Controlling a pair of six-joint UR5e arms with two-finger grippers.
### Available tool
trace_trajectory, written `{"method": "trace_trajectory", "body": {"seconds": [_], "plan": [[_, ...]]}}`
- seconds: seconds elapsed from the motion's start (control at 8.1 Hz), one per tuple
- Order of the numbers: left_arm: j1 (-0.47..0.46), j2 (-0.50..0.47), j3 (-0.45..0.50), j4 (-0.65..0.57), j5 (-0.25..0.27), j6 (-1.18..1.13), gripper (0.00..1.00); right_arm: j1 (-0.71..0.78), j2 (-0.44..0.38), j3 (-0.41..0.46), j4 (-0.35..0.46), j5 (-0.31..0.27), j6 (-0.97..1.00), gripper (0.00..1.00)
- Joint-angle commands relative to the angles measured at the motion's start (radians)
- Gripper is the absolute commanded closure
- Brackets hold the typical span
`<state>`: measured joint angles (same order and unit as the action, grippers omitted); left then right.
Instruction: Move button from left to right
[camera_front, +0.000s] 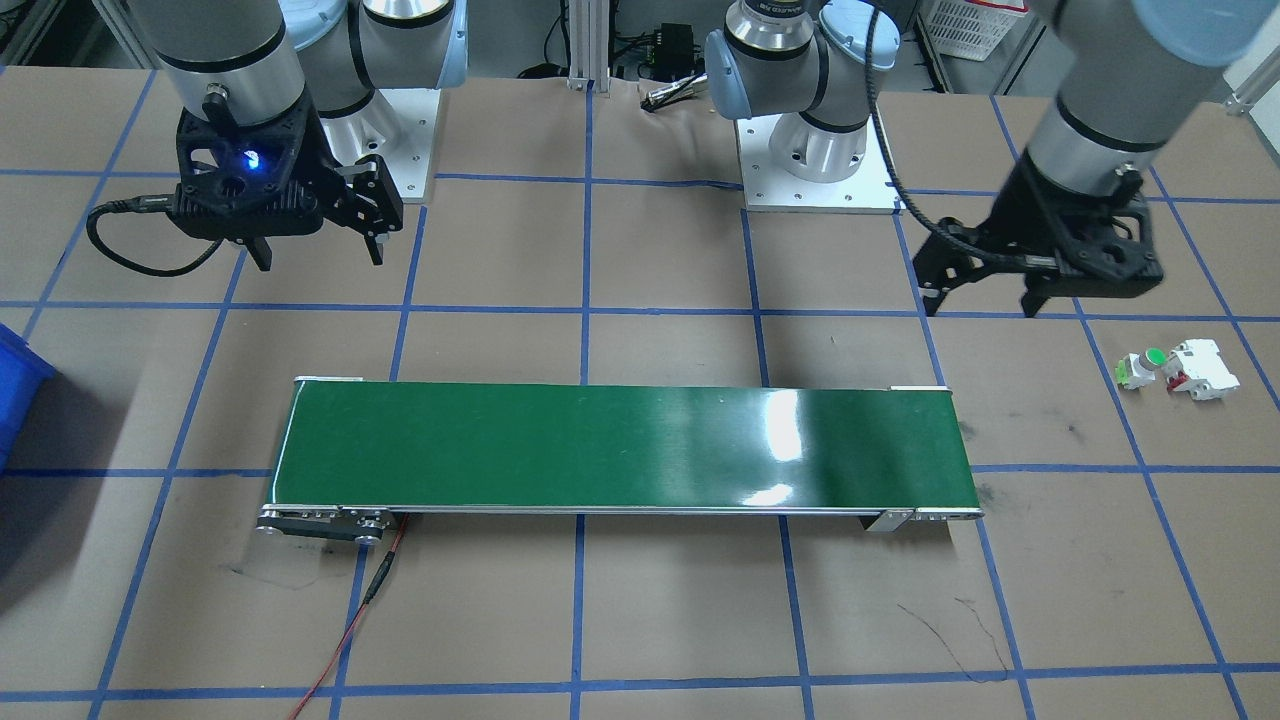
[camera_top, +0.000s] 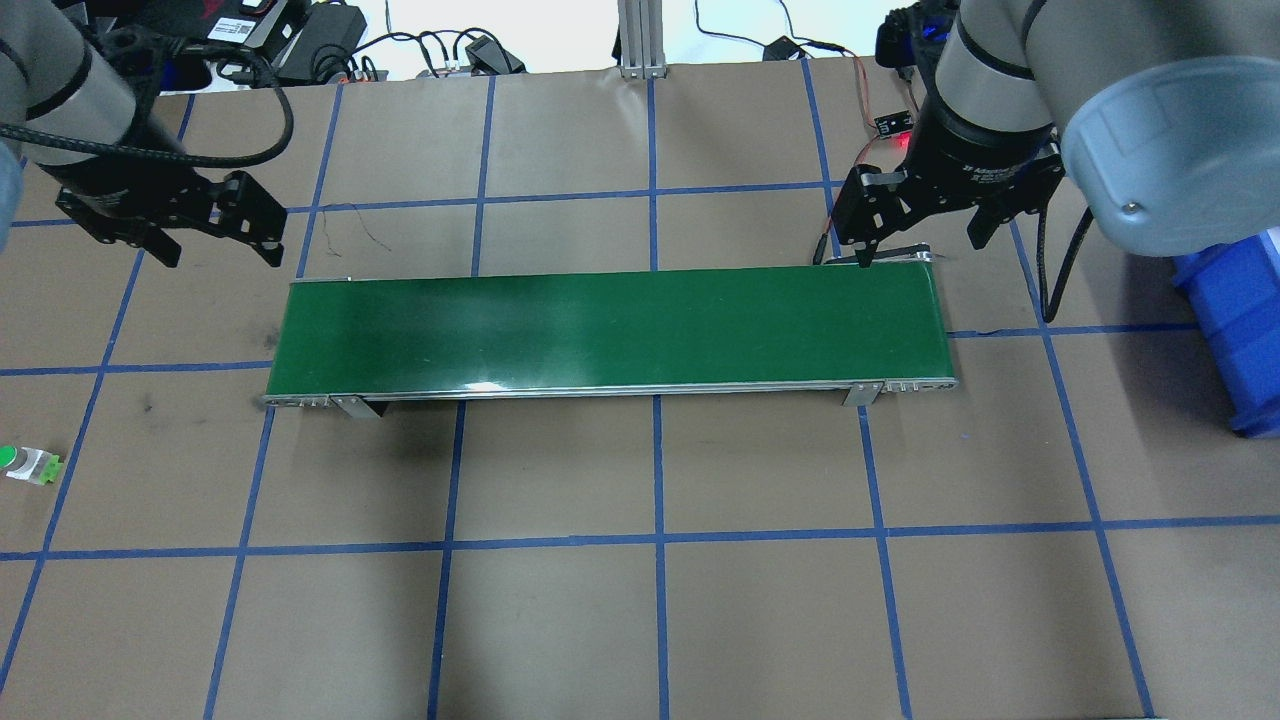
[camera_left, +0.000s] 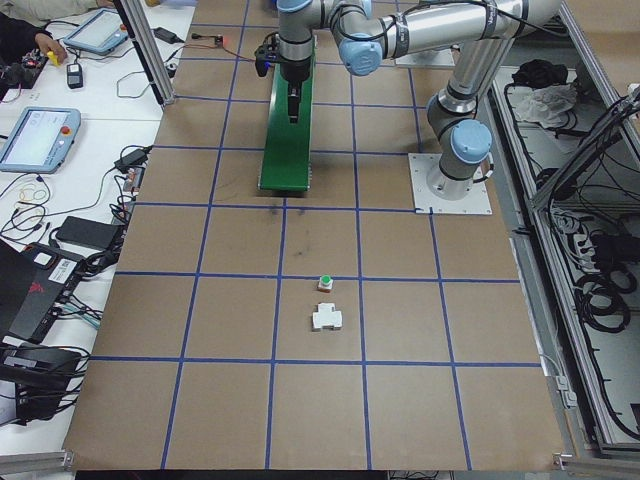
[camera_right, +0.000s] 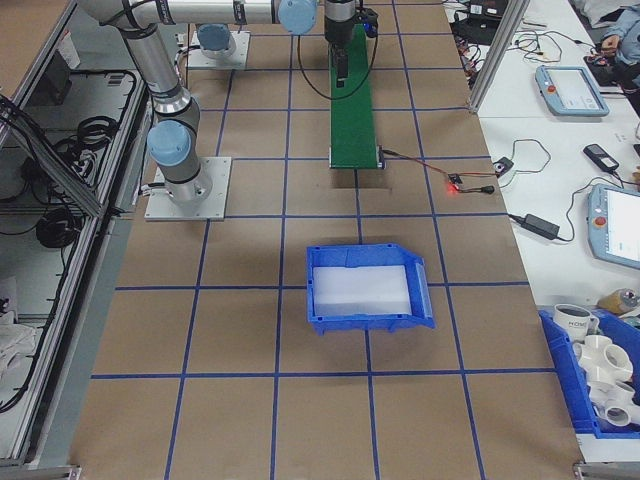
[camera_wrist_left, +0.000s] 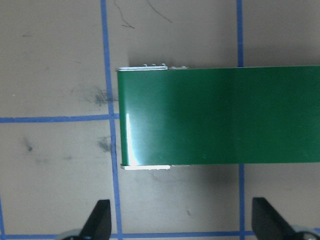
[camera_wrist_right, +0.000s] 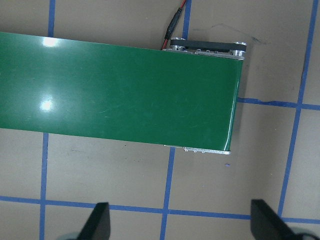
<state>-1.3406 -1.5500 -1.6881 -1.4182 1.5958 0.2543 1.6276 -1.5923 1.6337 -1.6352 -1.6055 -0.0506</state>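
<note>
The button (camera_front: 1140, 368), a green cap on a small white body, lies on the brown table at the robot's far left, also visible in the overhead view (camera_top: 25, 463) and the left side view (camera_left: 325, 283). My left gripper (camera_front: 985, 300) hovers open and empty behind it, near the left end of the green conveyor belt (camera_front: 620, 450); overhead it (camera_top: 222, 258) is well apart from the button. My right gripper (camera_front: 320, 262) hangs open and empty above the belt's right end (camera_top: 918, 252). Each wrist view shows spread fingertips (camera_wrist_left: 100, 220) (camera_wrist_right: 102, 220) over a belt end.
A white circuit breaker (camera_front: 1200, 370) with red parts lies right beside the button. A blue bin (camera_right: 370, 285) stands on the table at the robot's right. A red wire (camera_front: 350, 620) runs from the belt's right end. Blue tape lines grid the table.
</note>
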Motion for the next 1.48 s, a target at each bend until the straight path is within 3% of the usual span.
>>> {"method": "trace_trajectory", "body": {"seconds": [0.0, 0.37, 0.62, 0.86, 1.11, 1.36], "plan": [[0.221, -0.021, -0.007, 0.045, -0.003, 0.283, 0.00, 0.000, 0.000, 0.000, 0.000, -0.001, 0.000, 0.00], [0.464, -0.086, -0.001, 0.091, 0.006, 0.549, 0.00, 0.000, 0.000, 0.000, -0.002, -0.001, 0.000, 0.00], [0.559, -0.181, 0.001, 0.096, 0.016, 0.656, 0.00, 0.000, 0.000, 0.000, 0.000, -0.001, 0.000, 0.00], [0.627, -0.261, -0.010, 0.207, 0.018, 0.753, 0.00, 0.000, 0.000, 0.000, 0.000, -0.002, 0.000, 0.00], [0.643, -0.312, -0.012, 0.211, 0.019, 0.767, 0.00, 0.000, 0.000, 0.000, 0.000, -0.002, 0.000, 0.00], [0.664, -0.353, -0.012, 0.215, 0.074, 0.764, 0.00, 0.000, 0.000, 0.000, 0.000, -0.004, 0.000, 0.00]]}}
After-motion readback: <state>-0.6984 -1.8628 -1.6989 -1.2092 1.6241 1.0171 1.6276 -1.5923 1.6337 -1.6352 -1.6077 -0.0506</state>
